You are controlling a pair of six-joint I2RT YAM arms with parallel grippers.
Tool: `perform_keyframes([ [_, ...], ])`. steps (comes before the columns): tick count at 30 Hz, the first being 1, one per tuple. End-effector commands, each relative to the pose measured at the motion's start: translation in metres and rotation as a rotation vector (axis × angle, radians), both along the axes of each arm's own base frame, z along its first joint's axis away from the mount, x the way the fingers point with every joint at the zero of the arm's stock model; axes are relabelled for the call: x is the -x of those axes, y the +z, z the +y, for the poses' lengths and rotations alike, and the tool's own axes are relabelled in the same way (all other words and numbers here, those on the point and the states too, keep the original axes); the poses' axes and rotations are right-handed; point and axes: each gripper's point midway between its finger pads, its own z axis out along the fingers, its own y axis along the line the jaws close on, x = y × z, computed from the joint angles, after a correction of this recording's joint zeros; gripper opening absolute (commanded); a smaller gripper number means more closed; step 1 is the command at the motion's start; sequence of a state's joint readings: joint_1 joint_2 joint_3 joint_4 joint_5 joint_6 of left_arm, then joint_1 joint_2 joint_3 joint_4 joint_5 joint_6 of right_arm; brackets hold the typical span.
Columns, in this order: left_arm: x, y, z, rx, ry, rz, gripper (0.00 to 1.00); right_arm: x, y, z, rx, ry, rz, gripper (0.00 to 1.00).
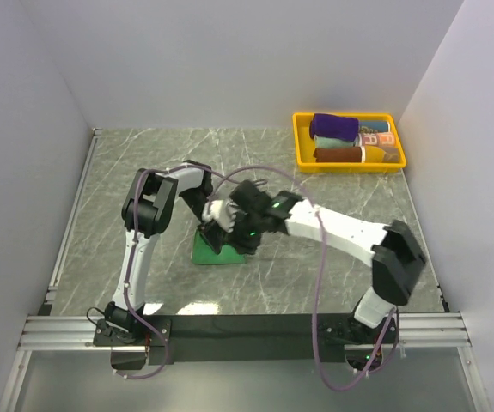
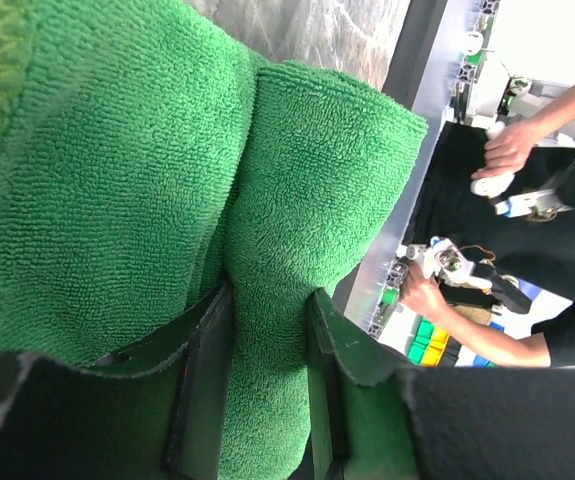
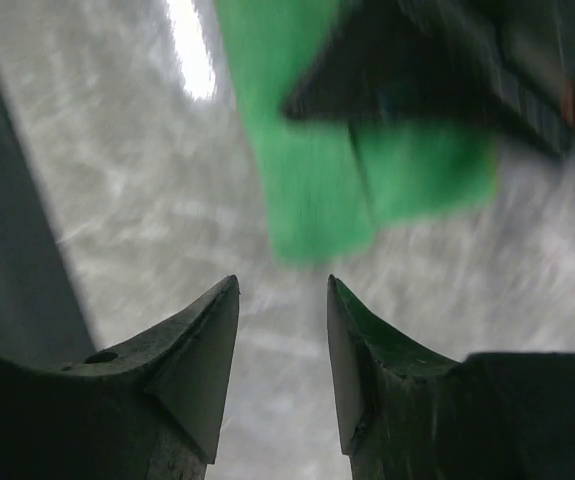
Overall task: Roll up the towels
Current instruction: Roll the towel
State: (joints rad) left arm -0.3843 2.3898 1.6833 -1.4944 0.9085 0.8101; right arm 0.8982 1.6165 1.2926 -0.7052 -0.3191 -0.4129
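Tray (image 1: pixel 297 142) holds rolls (image 1: pixel 333 127); left end effector (image 2: pixel 270 305) clamps green towel (image 2: pixel 117 200); right end effector (image 3: pixel 282 292) parted.

The left arm (image 1: pixel 135 257) and right arm (image 1: pixel 341 230) are crowding over the green towel (image 1: pixel 219 252) at mid-tabletop (image 1: pixel 126 163), blocking any approach from above. The left pincer (image 2: pixel 267 300) is clamping a towel fold, which is filling its gap. The right pincer (image 3: pixel 282 290) is gaping over the towel. The yellow tray (image 1: pixel 301 146) is occupying the far right corner, while the left side is lying open.
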Motion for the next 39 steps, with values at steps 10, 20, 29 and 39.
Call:
perform_keyframes([
  [10,-0.042,-0.086,0.031,-0.096,-0.147,-0.287,0.16,-0.019,-0.064,0.069,0.123,0.186,-0.351,0.51],
  [20,-0.048,-0.084,0.034,-0.075,-0.098,-0.327,0.22,-0.004,-0.126,0.054,0.235,0.248,-0.213,0.07],
  [29,-0.079,-0.009,0.042,0.133,0.223,-0.400,0.37,0.054,-0.111,0.037,0.170,0.334,0.230,0.00],
  [39,-0.096,0.066,0.125,0.090,0.563,-0.695,0.53,0.070,-0.087,0.040,0.072,0.292,0.550,0.00],
])
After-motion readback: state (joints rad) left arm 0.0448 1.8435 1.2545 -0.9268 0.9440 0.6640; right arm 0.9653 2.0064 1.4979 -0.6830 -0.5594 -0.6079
